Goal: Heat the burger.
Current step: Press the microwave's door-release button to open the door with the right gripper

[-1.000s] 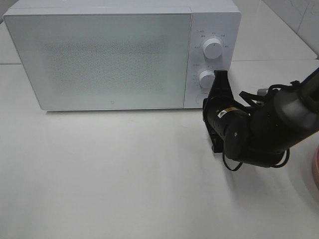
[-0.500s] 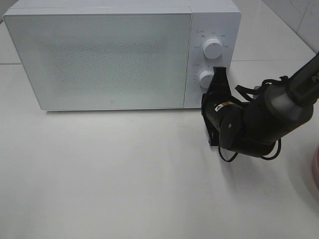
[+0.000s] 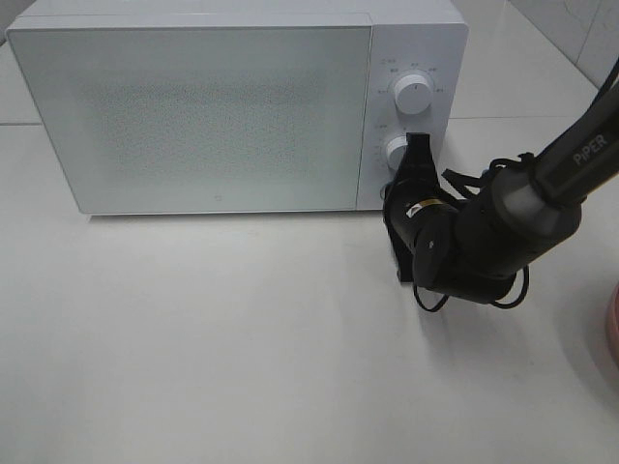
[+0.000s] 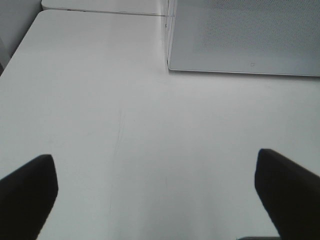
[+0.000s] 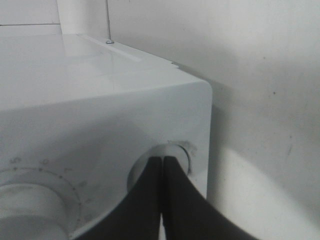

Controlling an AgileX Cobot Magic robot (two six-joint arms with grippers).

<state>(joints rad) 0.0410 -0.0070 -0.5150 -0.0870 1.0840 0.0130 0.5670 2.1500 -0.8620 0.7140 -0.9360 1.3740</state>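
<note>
Nearest us, the left fingers (image 4: 27, 190) hang spread wide and empty over bare tabletop (image 3: 242, 338), well short of the microwave (image 3: 426, 39). At the right edge a sliver of pink plate (image 3: 614, 333) shows, with no food visible on it.

Farther in, the right arm is what has moved. Over the last second it has swung leftward and pushed in toward the control panel. The right fingers (image 3: 418, 147), pinched fully together and holding nothing, now stand just beside the lower dial (image 3: 394, 150) in the high view. From the right wrist, their joined tips (image 5: 170, 182) line up on the round button (image 5: 181, 152) near the panel's corner. We cannot tell whether they touch it yet.

Beyond, the door (image 3: 193, 116) is shut. The burger is in no view, so we cannot say whether it waits off to the right or sits behind the frosted door. We judge this to be a poke at the door release, to load the burger or to fetch it out.
</note>
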